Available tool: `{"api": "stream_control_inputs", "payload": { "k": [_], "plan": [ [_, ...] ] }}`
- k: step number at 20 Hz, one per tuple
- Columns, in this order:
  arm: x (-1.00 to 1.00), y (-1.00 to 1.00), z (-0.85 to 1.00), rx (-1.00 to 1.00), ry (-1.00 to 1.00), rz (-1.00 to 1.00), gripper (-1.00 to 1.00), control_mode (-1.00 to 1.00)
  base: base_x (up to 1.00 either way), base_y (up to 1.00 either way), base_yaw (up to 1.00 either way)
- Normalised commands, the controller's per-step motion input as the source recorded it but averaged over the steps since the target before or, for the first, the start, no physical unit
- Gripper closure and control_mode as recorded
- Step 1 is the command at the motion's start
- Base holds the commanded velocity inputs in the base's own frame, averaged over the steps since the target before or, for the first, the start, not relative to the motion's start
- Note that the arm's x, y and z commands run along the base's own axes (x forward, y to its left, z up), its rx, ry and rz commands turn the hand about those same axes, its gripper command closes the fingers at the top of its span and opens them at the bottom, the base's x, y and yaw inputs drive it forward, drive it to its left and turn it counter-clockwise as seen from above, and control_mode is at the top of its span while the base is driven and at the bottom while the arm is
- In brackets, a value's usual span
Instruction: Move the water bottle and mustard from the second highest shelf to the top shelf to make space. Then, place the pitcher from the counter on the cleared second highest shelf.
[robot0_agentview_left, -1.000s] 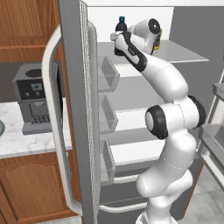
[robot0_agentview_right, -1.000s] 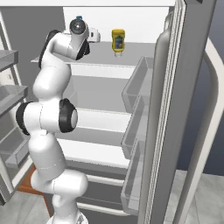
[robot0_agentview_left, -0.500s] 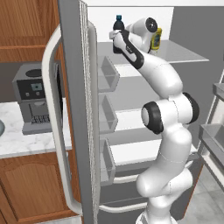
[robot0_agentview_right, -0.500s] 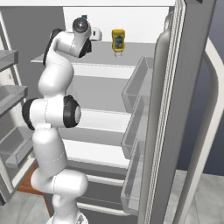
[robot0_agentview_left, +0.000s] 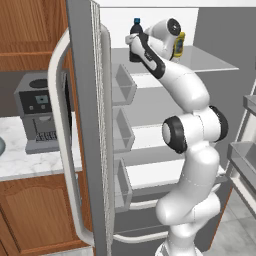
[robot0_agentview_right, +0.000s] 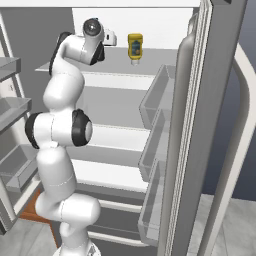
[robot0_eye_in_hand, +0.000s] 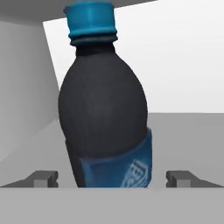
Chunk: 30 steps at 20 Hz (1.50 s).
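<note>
The fridge (robot0_agentview_left: 210, 30) stood open, its door (robot0_agentview_left: 87, 125) swung out toward the base with clear bins (robot0_agentview_left: 122, 85) along its inner side, and the white arm (robot0_agentview_left: 192, 130) rose in front of it and bent up to the highest visible shelf (robot0_agentview_left: 210, 62). To the left of the door the counter (robot0_agentview_left: 20, 160), white marble over brown wooden cabinets, carried a grey coffee machine (robot0_agentview_left: 37, 112). Below the arm's reach, white shelves (robot0_agentview_right: 125, 137) stepped down inside the fridge. On the high shelf the water bottle (robot0_eye_in_hand: 105, 105) stood upright toward the left side wall, dark with a blue cap and a blue label band; in the left base view its cap (robot0_agentview_left: 136, 22) showed just above the arm's wrist. The mustard (robot0_agentview_right: 134, 47), a small yellow squeeze bottle, stood upright on the same shelf, to the right of the water bottle and apart from it. The gripper (robot0_eye_in_hand: 112, 178) was spread wide, one grey fingertip (robot0_eye_in_hand: 43, 178) on each side of the bottle's lower body, with a clear gap between each tip and the bottle, so it gripped nothing. Whether that shelf was the topmost one could not be told from these views.
</note>
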Motion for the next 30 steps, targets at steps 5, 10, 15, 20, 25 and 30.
{"api": "stream_control_inputs", "payload": {
  "k": [5,10,15,20,25,30],
  "plan": [
    [-0.46,0.00,-0.05,-0.05,0.00,-0.02,-1.00,-1.00,0.00,0.00,0.00],
    [-0.87,0.00,-0.03,-0.05,0.00,-0.03,-1.00,-1.00,0.00,0.00,0.00],
    [-1.00,-0.09,-0.27,-0.11,0.00,-0.07,-1.00,-1.00,0.00,0.00,0.00],
    [-1.00,-0.30,-0.45,-0.15,0.00,-0.10,-1.00,-1.00,0.00,0.00,0.00],
    [-1.00,-0.53,-0.36,-0.10,0.00,-0.13,-1.00,-1.00,0.00,0.00,0.00],
    [-0.96,-0.24,-0.29,-0.07,0.00,-0.02,-1.00,-1.00,0.00,0.00,0.00]
  ]
}}
